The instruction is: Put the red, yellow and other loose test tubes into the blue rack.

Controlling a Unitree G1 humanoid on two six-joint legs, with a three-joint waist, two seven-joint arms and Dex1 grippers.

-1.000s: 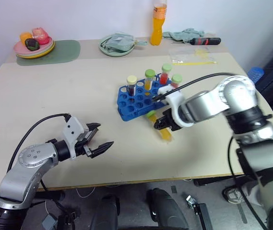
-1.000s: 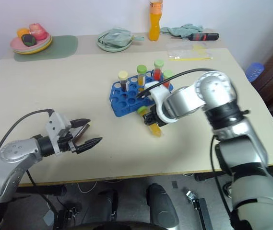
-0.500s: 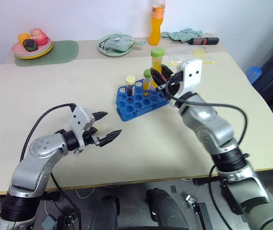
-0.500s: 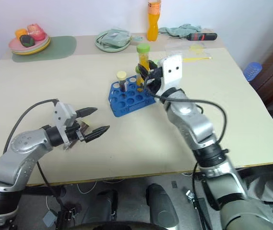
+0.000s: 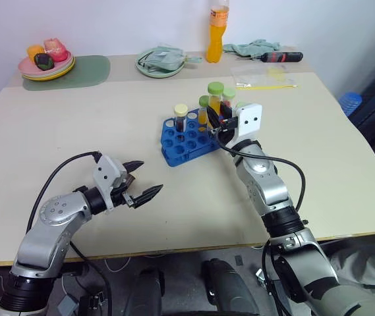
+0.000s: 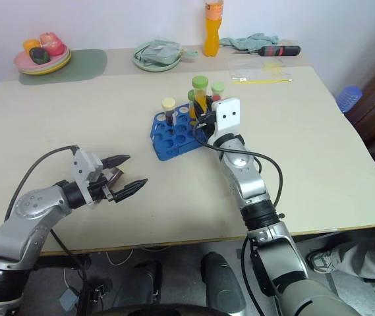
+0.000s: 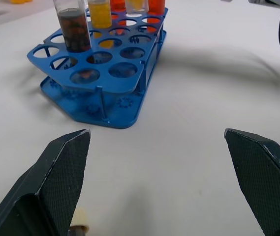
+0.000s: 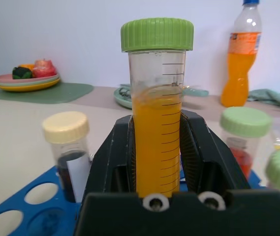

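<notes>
Swung up from the bench's near side since a second ago, the right gripper clamps the yellow tube upright over the blue rack mid-bench and should centre on a free hole before lowering, while the left gripper waits open.

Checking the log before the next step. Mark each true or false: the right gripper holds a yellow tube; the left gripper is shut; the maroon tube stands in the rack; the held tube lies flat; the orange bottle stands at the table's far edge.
1. True: the right gripper is clamped on the yellow tube.
2. False: the left gripper is open, holding nothing.
3. True: the maroon tube stands in the blue rack.
4. False: it is upright.
5. True: the orange bottle.
</notes>
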